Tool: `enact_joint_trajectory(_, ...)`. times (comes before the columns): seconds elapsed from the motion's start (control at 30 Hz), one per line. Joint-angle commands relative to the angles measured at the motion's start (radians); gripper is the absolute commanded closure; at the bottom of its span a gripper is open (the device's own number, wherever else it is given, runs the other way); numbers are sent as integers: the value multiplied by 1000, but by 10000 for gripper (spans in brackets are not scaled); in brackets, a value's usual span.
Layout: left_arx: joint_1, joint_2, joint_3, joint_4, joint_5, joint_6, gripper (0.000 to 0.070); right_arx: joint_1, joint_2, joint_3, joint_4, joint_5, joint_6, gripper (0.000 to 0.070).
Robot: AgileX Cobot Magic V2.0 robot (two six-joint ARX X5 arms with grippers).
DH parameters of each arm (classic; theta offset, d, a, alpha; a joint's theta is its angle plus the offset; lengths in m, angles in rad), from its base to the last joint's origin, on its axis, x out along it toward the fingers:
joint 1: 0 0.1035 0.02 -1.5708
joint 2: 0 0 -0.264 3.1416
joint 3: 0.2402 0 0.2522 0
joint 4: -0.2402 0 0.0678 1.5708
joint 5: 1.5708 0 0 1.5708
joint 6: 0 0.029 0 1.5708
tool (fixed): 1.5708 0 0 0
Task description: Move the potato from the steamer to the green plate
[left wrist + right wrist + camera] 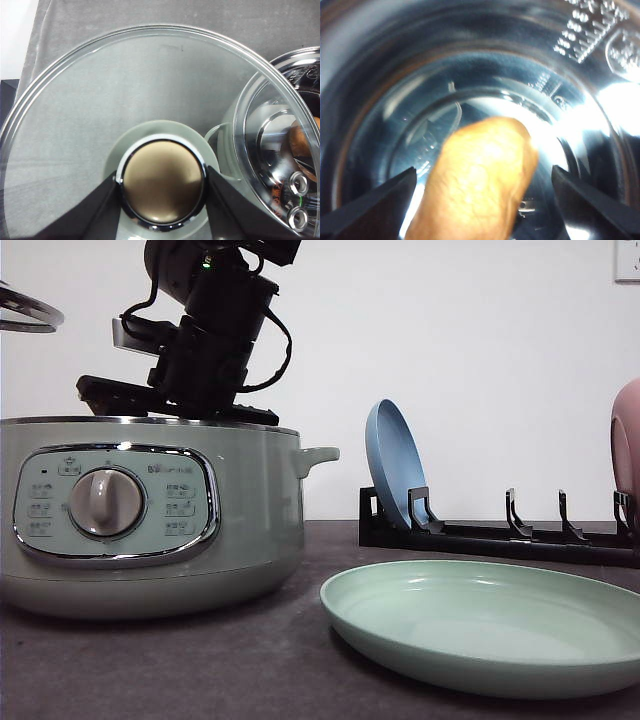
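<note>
The steamer (150, 520) stands at the left of the table with its lid off. My right arm (210, 330) reaches down into it from above. Inside the shiny pot (380, 60) the orange-brown potato (480, 180) lies between the fingers of my right gripper (484, 172), which is open with a gap on each side. The glass lid (150, 85) is held up and to the left of the pot, and my left gripper (162, 185) is shut on its knob (162, 182). The green plate (490, 625) lies flat at the front right with nothing on it.
A black dish rack (500, 535) stands behind the green plate, with a blue plate (395, 465) upright in it and a pink dish (627, 440) at the right edge. The lid's rim (25, 310) shows at the upper left. The steamer's side handle (318, 455) points toward the rack.
</note>
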Motion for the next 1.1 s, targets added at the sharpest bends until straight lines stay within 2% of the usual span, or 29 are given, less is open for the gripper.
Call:
enact_joint_trajectory(0.0, 2, -5, 28, 36, -2, -10, 699, 11, 21, 26, -3, 0, 0, 177)
enact_joint_trajectory(0.1, 2, -5, 28, 36, -2, -10, 699, 11, 21, 26, -5, 0, 0, 190)
enact_joint_trajectory(0.2, 2, -5, 28, 36, -2, -10, 699, 11, 21, 26, -9, -1, 1, 294)
enact_joint_trajectory(0.33, 2, -5, 28, 36, -2, -10, 699, 11, 21, 26, -19, -36, 4, 375)
enact_joint_trajectory(0.4, 2, -5, 28, 36, -2, -10, 699, 11, 21, 26, -20, -56, 4, 460)
enact_joint_trajectory(0.5, 2, -5, 28, 36, -2, -10, 699, 12, 21, 26, -20, -56, 4, 513)
enact_joint_trajectory(0.73, 2, -5, 28, 40, -2, -10, 699, 3, -27, 27, -24, -53, -9, 518)
enact_joint_trajectory(1.07, 2, -5, 28, 42, -2, -10, 699, -16, -244, 27, -55, -52, -66, 519)
